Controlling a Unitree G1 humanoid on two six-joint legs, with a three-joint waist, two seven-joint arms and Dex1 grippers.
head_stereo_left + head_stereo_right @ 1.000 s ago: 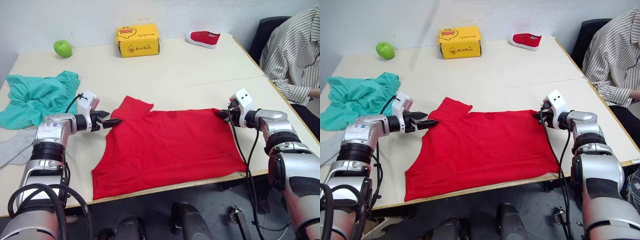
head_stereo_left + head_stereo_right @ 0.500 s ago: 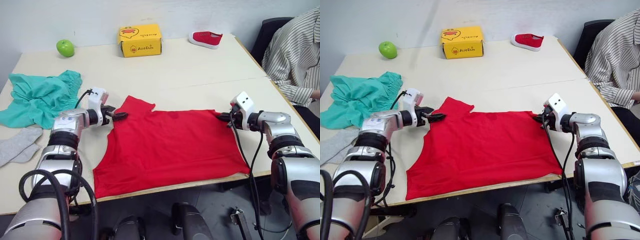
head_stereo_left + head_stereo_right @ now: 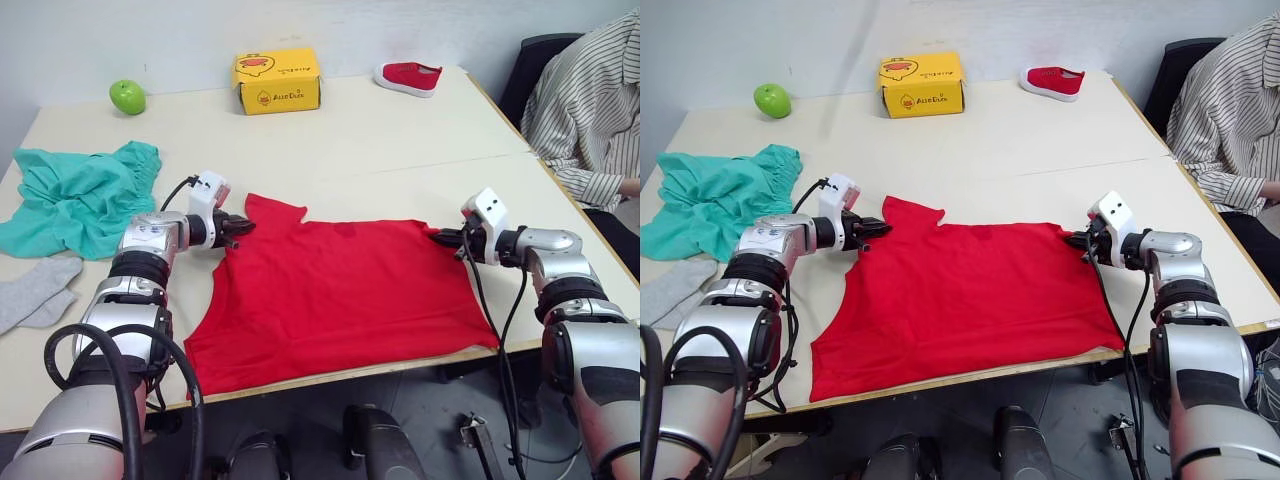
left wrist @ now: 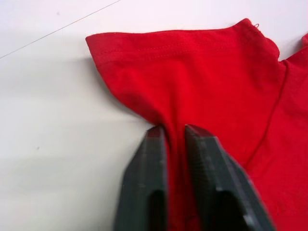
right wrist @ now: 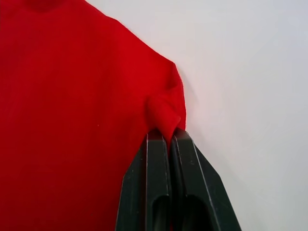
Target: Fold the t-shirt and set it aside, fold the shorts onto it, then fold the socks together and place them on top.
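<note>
Wrist views: both grippers' jaws pinch t-shirt [image 3: 340,285] folds; head views unclear.

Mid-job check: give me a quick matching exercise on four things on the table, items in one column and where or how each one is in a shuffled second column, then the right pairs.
Items:
1. t-shirt
2. shorts
3. socks
4. apple

Places or states:
A. at the table's far left corner
B. crumpled at the left, farther back than the grey knit
C. spread flat, pinched by the left gripper and the right gripper
D. at the left edge, nearer than the teal fabric

Pairs: 1-C, 2-B, 3-D, 4-A
</note>
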